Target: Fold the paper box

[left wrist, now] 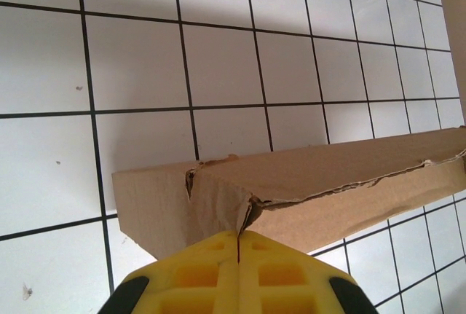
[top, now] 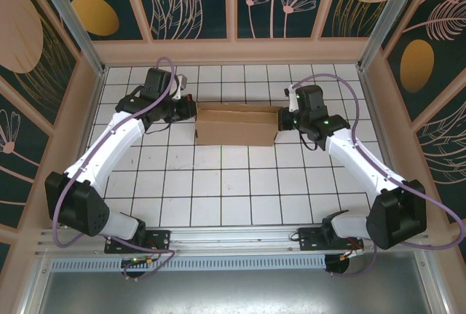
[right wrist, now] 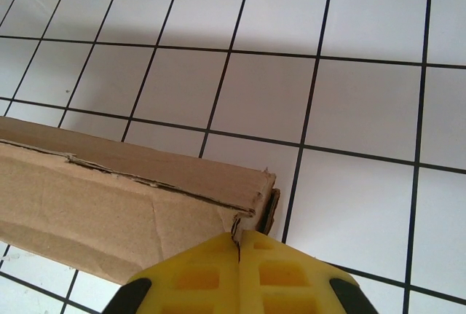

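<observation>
The left fingers (left wrist: 193,276), yellow and ribbed, were pressed narrow, pad against pad, with only a thin seam between them. The upright edge of the box (left wrist: 328,175) at its end ran straight down into that seam, so the fingers pinched a thin edge of cardboard there. From that corner the box stretched away to the right, its long top edge ragged and torn along the fold.

The right fingers (right wrist: 280,279) were closed just as tightly, and the corner edge of the box (right wrist: 109,205) at the other end dropped into their seam in the same way. A short flap stood folded round that end, and the top seam showed a rough, frayed line.

From above, the box (top: 237,126) lay as a shallow brown trough across the middle of the white tiled counter (top: 218,183), its long sides running left to right. The left fingers (top: 192,108) met its left end and the right fingers (top: 280,119) met its right end, each arm reaching inward from its base at the near edge. Patterned dark panels stood round the counter.
</observation>
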{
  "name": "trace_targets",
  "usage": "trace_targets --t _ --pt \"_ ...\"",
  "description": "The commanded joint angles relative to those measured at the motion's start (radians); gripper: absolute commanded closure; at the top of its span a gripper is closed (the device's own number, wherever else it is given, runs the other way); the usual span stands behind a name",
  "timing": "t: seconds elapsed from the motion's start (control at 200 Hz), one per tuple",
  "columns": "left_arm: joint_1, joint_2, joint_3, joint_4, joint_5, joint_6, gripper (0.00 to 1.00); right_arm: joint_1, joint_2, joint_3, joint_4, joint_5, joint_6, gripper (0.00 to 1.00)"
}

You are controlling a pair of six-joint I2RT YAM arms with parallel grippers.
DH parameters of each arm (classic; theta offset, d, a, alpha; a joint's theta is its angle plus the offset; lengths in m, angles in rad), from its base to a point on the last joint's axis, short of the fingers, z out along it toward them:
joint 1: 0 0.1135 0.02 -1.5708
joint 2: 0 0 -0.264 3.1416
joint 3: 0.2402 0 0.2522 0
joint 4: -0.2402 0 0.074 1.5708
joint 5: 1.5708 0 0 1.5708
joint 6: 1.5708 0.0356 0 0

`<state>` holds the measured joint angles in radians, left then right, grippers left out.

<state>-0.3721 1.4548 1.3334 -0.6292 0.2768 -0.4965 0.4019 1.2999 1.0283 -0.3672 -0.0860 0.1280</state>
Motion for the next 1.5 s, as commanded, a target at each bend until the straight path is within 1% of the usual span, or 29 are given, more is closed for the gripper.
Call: trace_targets --t 0.0,0.24,0.566,0.961,1.176,1.431,1.496 --pt "-0.001 0.019 0.050 -0.050 0.032 0.039 1.00 0.003 0.007 0.049 -0.026 -0.013 -0.040 0.99" --pt "-0.001 0.041 0.062 -0.098 0.044 0.067 1.00 0.005 -0.002 0.064 -0.032 0.003 -0.063 0.99" --pt "0.001 0.035 -0.045 0.045 0.047 -0.019 1.00 0.005 0.006 0.033 -0.012 0.005 -0.038 0.99" --pt "0.004 0.007 -0.139 0.110 -0.022 -0.025 1.00 -0.017 -0.016 -0.083 0.066 0.011 -0.021 0.99" --pt "0.004 0.002 -0.193 0.175 0.011 -0.056 1.00 -0.032 -0.011 -0.131 0.113 -0.004 0.007 0.99" --pt "0.004 0.006 -0.243 0.234 0.032 -0.077 1.00 -0.033 0.012 -0.166 0.149 -0.046 0.072 0.95" --pt "0.004 0.008 -0.250 0.241 0.031 -0.077 1.00 -0.034 0.008 -0.167 0.146 -0.046 0.066 0.91"
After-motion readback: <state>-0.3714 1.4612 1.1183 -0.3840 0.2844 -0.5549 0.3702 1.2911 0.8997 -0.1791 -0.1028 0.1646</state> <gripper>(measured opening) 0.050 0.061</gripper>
